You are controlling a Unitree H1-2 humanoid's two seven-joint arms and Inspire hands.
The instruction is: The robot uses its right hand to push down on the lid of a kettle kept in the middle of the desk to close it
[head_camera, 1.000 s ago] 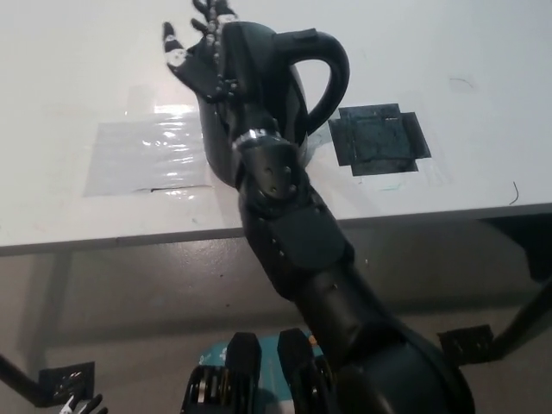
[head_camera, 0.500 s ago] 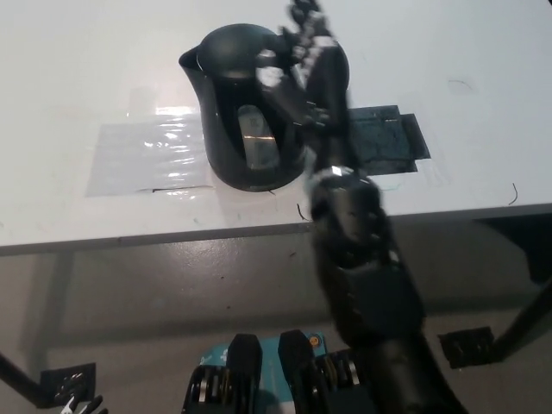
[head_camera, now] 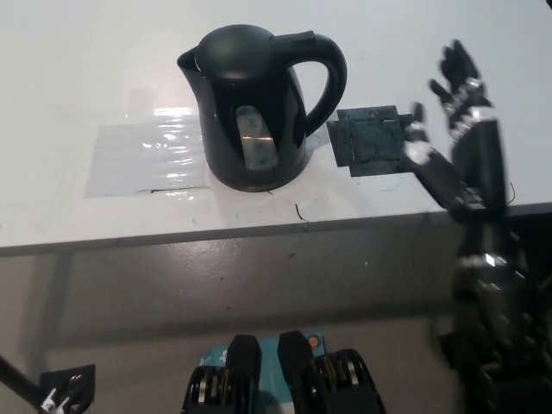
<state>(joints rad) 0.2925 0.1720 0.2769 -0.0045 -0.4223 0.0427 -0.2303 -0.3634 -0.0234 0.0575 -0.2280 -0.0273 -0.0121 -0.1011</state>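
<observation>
Desk (head_camera: 78,78), white, fills the upper part of the view, with the black kettle (head_camera: 256,108) upright near its middle and front edge, lid (head_camera: 235,45) down flat on top. The right hand (head_camera: 459,142) is raised over the desk's right edge, well apart from the kettle, fingers spread and holding nothing. A dark patch (head_camera: 373,140) lies between kettle and hand; the left hand shows only as a sliver at the lower left, so its state cannot be told.

The kettle (head_camera: 255,108) stands on the desk (head_camera: 69,69), lid (head_camera: 235,45) on top. The right hand (head_camera: 454,134) hangs well right of it, over the desk's near edge.
</observation>
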